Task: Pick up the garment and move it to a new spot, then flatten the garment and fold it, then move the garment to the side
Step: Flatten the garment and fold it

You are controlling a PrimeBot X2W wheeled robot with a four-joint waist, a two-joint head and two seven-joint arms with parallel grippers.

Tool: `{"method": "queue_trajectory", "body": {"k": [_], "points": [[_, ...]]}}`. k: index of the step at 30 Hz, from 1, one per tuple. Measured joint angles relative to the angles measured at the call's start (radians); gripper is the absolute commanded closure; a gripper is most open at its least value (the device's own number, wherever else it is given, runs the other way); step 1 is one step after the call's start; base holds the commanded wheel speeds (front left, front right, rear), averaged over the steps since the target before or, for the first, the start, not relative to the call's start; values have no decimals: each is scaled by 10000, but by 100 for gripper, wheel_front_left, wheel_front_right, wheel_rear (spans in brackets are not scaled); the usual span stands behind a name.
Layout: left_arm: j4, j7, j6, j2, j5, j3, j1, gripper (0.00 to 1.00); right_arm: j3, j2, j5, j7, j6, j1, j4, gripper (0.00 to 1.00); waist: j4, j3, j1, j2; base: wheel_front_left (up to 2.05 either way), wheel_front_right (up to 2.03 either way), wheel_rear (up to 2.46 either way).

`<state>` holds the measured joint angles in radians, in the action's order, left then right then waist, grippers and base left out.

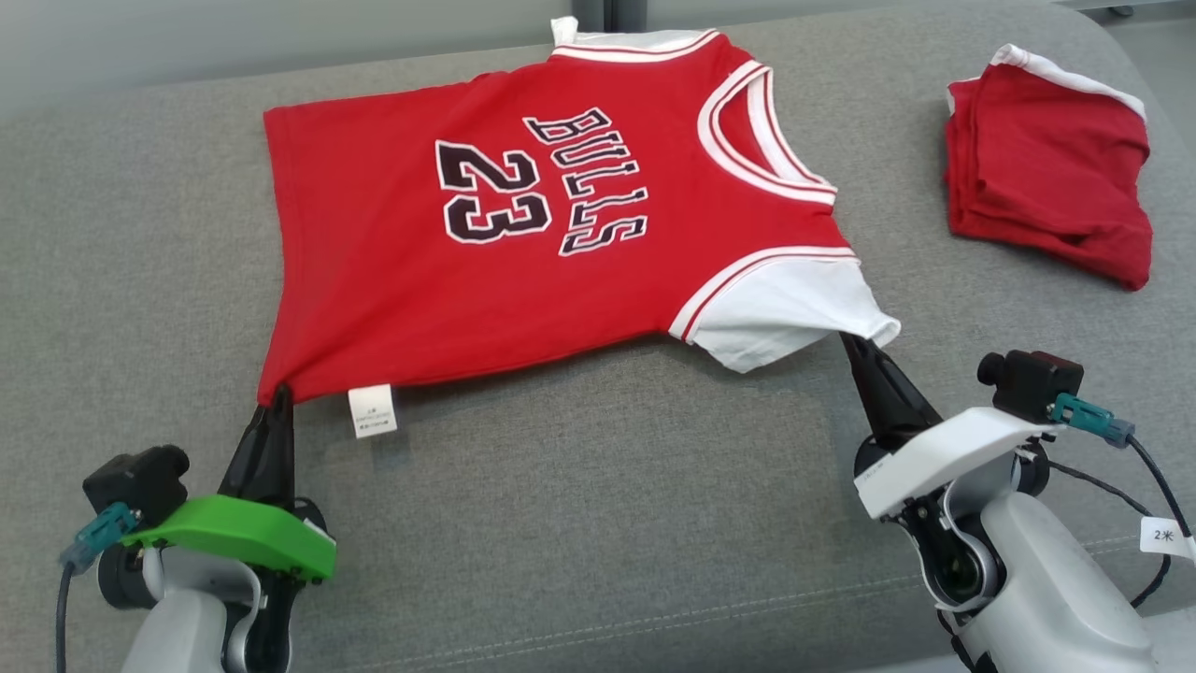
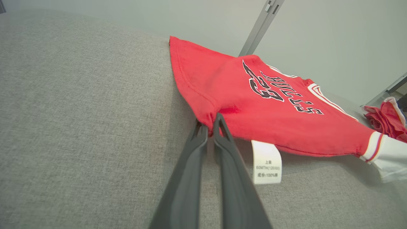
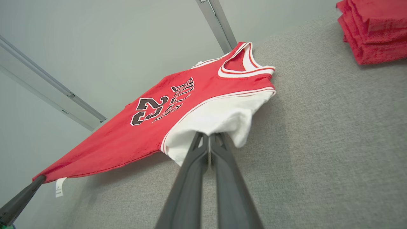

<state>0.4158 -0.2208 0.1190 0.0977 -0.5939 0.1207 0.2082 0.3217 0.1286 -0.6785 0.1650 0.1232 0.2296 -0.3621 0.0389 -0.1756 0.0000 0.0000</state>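
Observation:
The garment (image 1: pixel 523 234) is a red jersey with white sleeves, black "BULLS 23" lettering and a white care label (image 1: pixel 371 411). It is stretched out over the grey sofa cushion (image 1: pixel 579 486), its near edge lifted off the fabric. My left gripper (image 1: pixel 278 400) is shut on the near hem corner (image 2: pixel 208 122). My right gripper (image 1: pixel 852 344) is shut on the near white sleeve (image 3: pixel 219 122). In the right wrist view the left gripper's dark fingers (image 3: pixel 22 198) show at the lower left, at the hem corner.
A folded red and white garment (image 1: pixel 1051 168) lies at the far right of the cushion, also in the right wrist view (image 3: pixel 372 28). The cushion's back edge meets a pale wall with a metal rail (image 2: pixel 260 27). A tagged cable (image 1: pixel 1154 523) trails from my right wrist.

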Motion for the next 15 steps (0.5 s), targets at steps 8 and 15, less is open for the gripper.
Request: {"method": "queue_trajectory", "body": {"k": [8,15], "points": [[-230,-188,6,77,-115,-491,-976,100,142,506,-150,-92,0,-929,742,100,429,454,0,0,0,0,0],[-604,-192,-4,88,-84,-579,-1771,100,594,825,-464,-652,0,-1879,1586,100,730,668,0,0,0,0,0]]}}
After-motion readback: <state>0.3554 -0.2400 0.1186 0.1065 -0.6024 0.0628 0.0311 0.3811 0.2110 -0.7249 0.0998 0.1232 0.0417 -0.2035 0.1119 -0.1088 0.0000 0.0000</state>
